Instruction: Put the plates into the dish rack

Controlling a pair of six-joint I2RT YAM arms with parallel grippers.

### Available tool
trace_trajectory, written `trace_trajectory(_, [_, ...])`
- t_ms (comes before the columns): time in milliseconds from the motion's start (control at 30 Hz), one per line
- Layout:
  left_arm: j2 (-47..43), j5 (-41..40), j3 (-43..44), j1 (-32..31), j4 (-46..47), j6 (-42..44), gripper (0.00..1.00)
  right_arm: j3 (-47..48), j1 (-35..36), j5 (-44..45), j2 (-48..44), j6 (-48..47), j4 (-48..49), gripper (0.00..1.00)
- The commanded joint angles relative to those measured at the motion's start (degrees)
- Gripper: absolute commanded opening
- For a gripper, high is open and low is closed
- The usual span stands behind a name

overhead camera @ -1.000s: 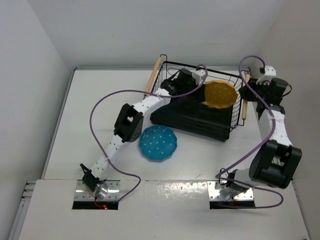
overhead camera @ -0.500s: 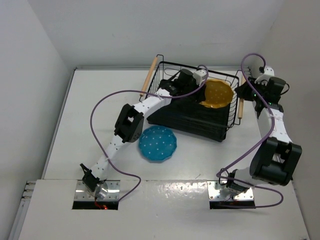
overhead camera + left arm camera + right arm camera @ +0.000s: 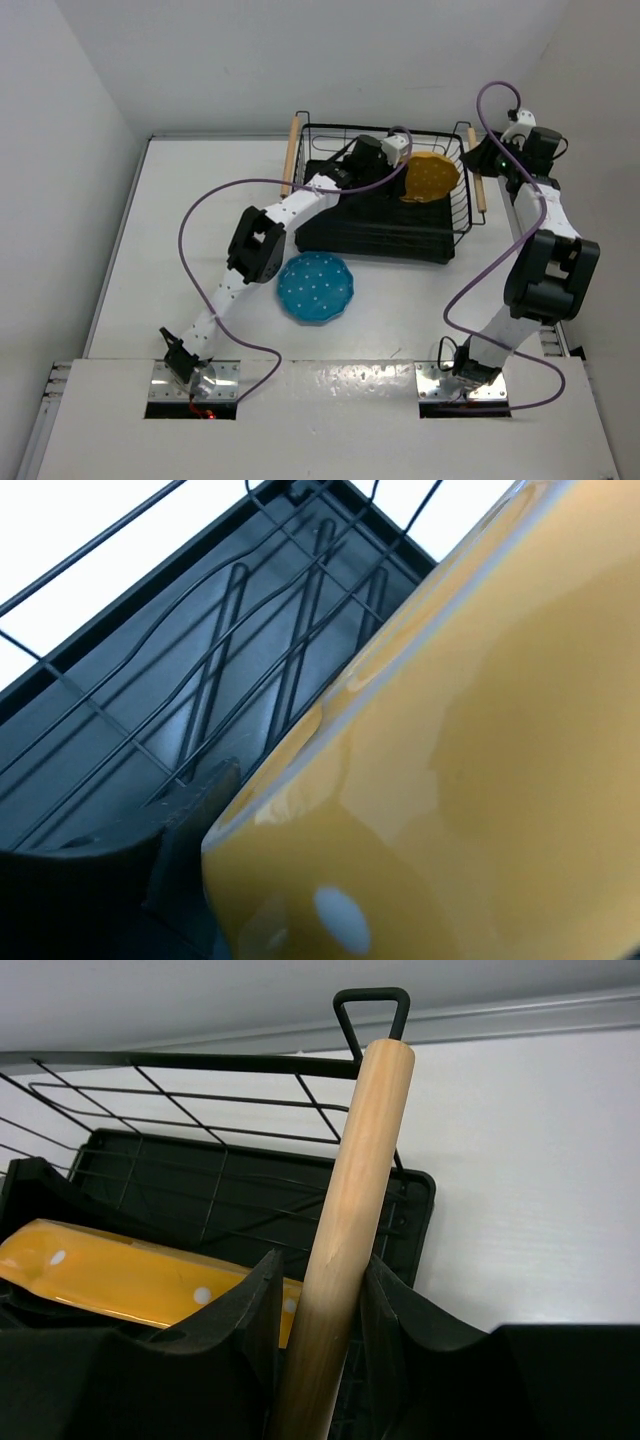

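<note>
The yellow plate [image 3: 431, 177] stands on edge, tilted, in the right half of the dish rack [image 3: 345, 232]. My left gripper [image 3: 403, 167] reaches into the rack from the left, right at this plate. In the left wrist view the yellow plate [image 3: 480, 730] fills the space between the jaws. Only one finger [image 3: 195, 815] shows there, beside the rim. My right gripper [image 3: 322, 1270] is shut on the rack's right wooden handle [image 3: 360, 1160]. The teal plate [image 3: 316, 286] lies flat on the table in front of the rack.
The rack's left wooden handle [image 3: 293, 156] points at the back wall. White walls close the table on the left, back and right. Purple cables [image 3: 215, 200] loop over the table from both arms.
The rack has swung from skewed to square with the table, its right handle carried back by my right gripper. The yellow plate moved with it. The teal plate stayed put.
</note>
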Motion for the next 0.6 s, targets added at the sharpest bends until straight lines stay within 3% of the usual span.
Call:
trace_trajectory(0, [0.0,0.2,3.4,0.4,0.5,-0.8,0.61,2.8,3.1,-11.5,3.6,-2.9,4.6,0.24])
trace_trajectory(67, [0.0,0.2,3.9,1.0,0.5,-0.8,0.63,4.1,3.1,-14.5,4.9,-2.7,5.9,0.24])
trace_trajectory(200, [0.0,0.2,5.1,1.5,0.5,-0.8,0.81,5.0,3.0,-17.2,6.4,-1.5,5.8,0.25])
trace_trajectory(300, [0.0,0.2,5.6,1.5,0.5,-0.8,0.89,4.1,3.0,-17.7,5.9,-1.8,6.0,0.28])
trace_trajectory(567, [-1.4,-2.5,7.7,2.7,1.6,1.4,0.92,2.1,2.5,-17.6,4.0,-3.3,4.2,0.31])
